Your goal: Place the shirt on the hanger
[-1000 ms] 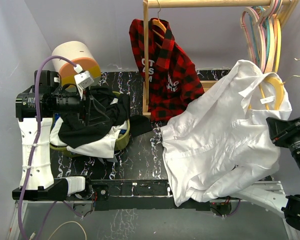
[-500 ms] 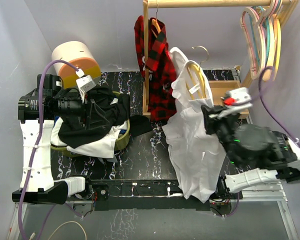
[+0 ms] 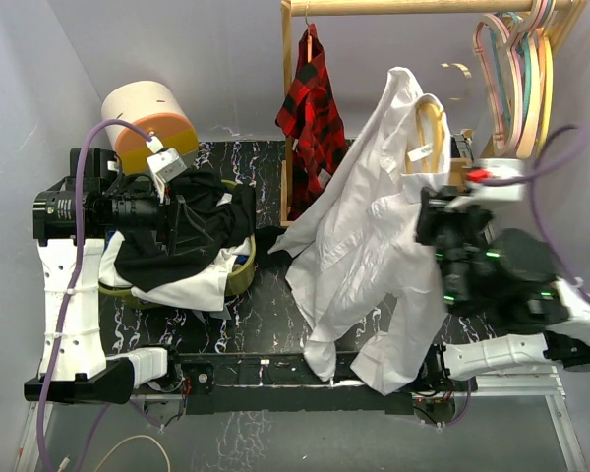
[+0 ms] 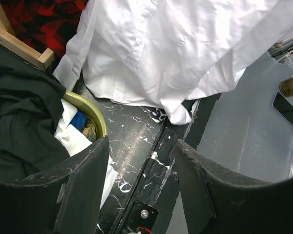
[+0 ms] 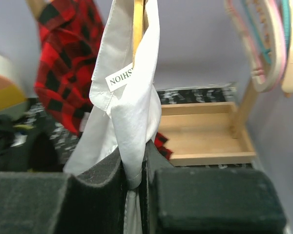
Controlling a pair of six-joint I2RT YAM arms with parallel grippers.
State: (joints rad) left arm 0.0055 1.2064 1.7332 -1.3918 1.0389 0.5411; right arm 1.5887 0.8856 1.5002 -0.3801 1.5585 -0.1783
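The white shirt [image 3: 359,246] hangs in the air over the middle of the table, draped on the pale yellow hanger [image 3: 429,120]. The hanger's metal hook [image 3: 458,69] is blurred, just below the wooden rod. My right gripper [image 3: 438,218] is shut on the shirt's cloth just under the collar. In the right wrist view its jaws [image 5: 135,168] pinch a white fold, and the hanger [image 5: 138,19] rises inside the collar above. My left gripper [image 4: 141,146] is open and holds nothing, above the basket rim, with the shirt's hem [image 4: 180,112] in front of it.
A red plaid shirt [image 3: 310,108] hangs at the rack's wooden post [image 3: 287,128]. Pastel hangers [image 3: 521,69] are bunched at the rod's right end. A green basket [image 3: 238,275] of black and white clothes sits left, a round tub [image 3: 147,116] behind it. A wooden tray [image 5: 205,129] lies at the back right.
My right arm has swung the shirt on its hanger from the far right to the middle and up toward the rod. The plaid shirt has swung. My left arm has barely moved.
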